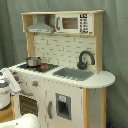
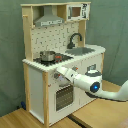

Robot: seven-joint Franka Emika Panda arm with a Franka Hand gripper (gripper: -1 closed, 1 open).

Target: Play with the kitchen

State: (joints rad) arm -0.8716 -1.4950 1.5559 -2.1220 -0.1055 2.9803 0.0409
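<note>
The kitchen [image 1: 65, 47] [image 2: 37, 80] is a tall white and light-wood toy with a black hob, a grey sink [image 1: 74, 74] [image 2: 82, 50] and a black faucet [image 1: 85, 59] [image 2: 75, 39]. On the hob stands a small metal pot [image 1: 33, 61] [image 2: 47, 55]. A hood [image 1: 41, 26] [image 2: 48, 19] and a microwave [image 1: 75, 23] [image 2: 79, 11] sit on top. My gripper [image 2: 59, 74] [image 1: 12, 80] is up against the front panel just above the windowed oven door [image 2: 63, 96] [image 1: 29, 105], at the height of the knobs.
A wooden table top [image 2: 30, 120] lies in front of the kitchen's base. A grey curtain [image 2: 10, 50] hangs behind. In the second exterior view my white arm [image 2: 92, 82] crosses the lower cabinet front from the second exterior view's right.
</note>
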